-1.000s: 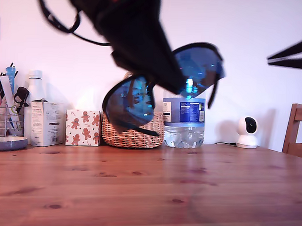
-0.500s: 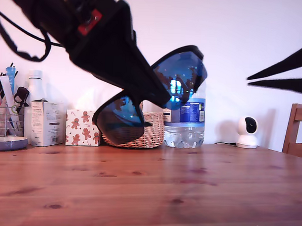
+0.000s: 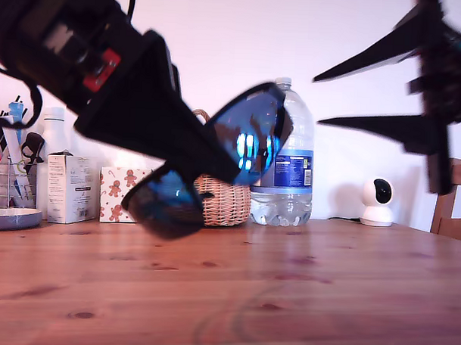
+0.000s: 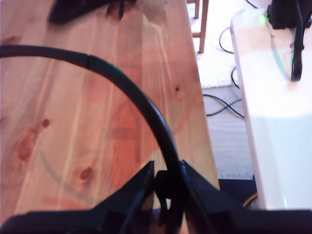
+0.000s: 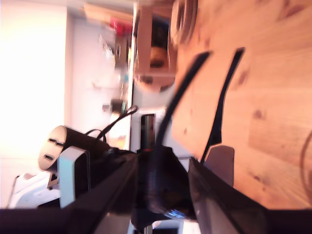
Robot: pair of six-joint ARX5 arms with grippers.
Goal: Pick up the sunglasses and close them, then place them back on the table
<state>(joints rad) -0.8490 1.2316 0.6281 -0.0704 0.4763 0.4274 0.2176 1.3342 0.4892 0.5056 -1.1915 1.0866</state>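
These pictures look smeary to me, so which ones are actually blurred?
Exterior view: the table is sharp, my second gripper is smeared. Second wrist view: blurred throughout. First wrist view: the sunglasses look fairly crisp, with white glare beyond the table.

Home, likely a dining room. Pine table [image 3: 302, 296] against a plain white wall; behind the gripper [image 3: 216, 161] sit a wicker basket [image 3: 222, 202], water bottle [image 3: 292, 156], gingerbread-print tissue box [image 3: 126, 194], small security camera [image 3: 378, 201], wooden chair [image 3: 453, 197].

The tabletop [image 3: 287, 295] lies bare up front; a basket [image 3: 222, 202], water bottle [image 3: 291, 175] and seemingly cartons [image 3: 127, 195] line its far edge.
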